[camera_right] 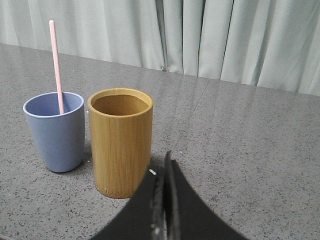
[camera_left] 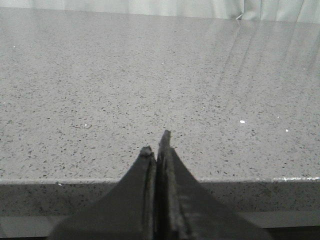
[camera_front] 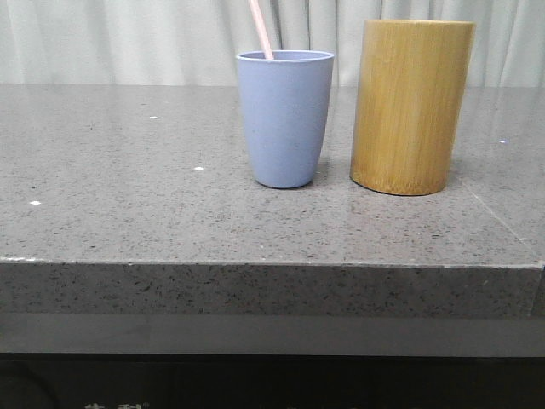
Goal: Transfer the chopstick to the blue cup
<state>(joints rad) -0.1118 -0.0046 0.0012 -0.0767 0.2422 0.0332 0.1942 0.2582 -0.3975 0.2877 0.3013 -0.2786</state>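
The blue cup [camera_front: 284, 117] stands on the grey stone table, left of the tan bamboo cylinder [camera_front: 411, 106]. A pale pink chopstick [camera_front: 261, 28] stands inside the blue cup, leaning left, its top cut off by the frame. In the right wrist view the chopstick [camera_right: 56, 65] rises from the blue cup [camera_right: 55, 131] beside the bamboo cylinder [camera_right: 121, 141], which looks empty. My right gripper [camera_right: 165, 162] is shut and empty, just short of the cylinder. My left gripper [camera_left: 156, 145] is shut and empty over the table's front edge. Neither gripper shows in the front view.
The grey speckled table [camera_front: 128, 196] ends in a front edge [camera_front: 255, 264] near the camera. Pale curtains [camera_right: 225, 35] hang behind it. A seam in the stone [camera_front: 502, 217] runs on the right side.
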